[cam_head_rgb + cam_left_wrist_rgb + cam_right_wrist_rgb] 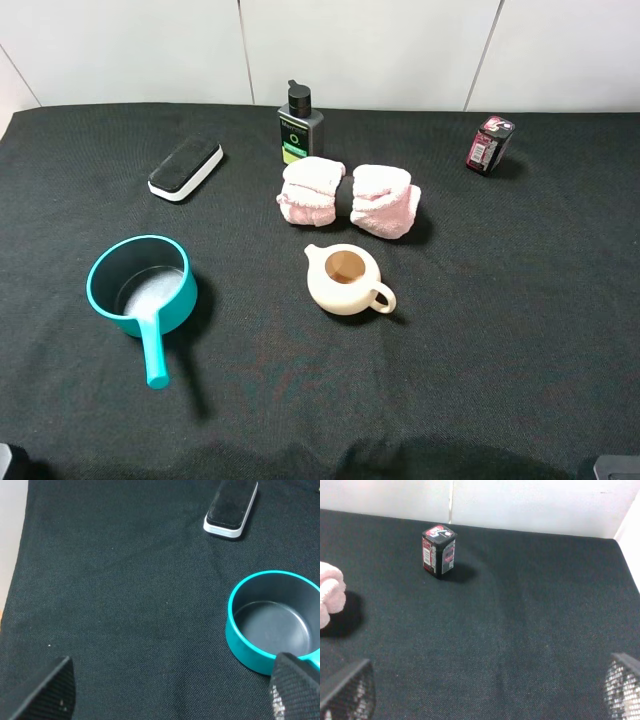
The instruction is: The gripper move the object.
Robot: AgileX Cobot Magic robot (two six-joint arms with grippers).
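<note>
The object [385, 198], a fluffy pale-pink towel bundle of two lumps with a dark gap between them, lies on the black cloth behind the teapot. One pink edge of the object [330, 597] shows in the right wrist view. My left gripper [172, 692] is open, its two black fingers wide apart over bare cloth near the teal pan. My right gripper [485, 690] is also open and holds nothing, well short of the bundle. Both grippers hang back near the table's front edge, far from the object.
A cream teapot [345, 280] stands just in front of the bundle. A teal saucepan [140, 290] [270, 625] sits front left, a board eraser [185, 168] [232, 507] back left. A dark bottle [299, 125] stands behind the bundle, a small box [490, 143] [438, 550] back right.
</note>
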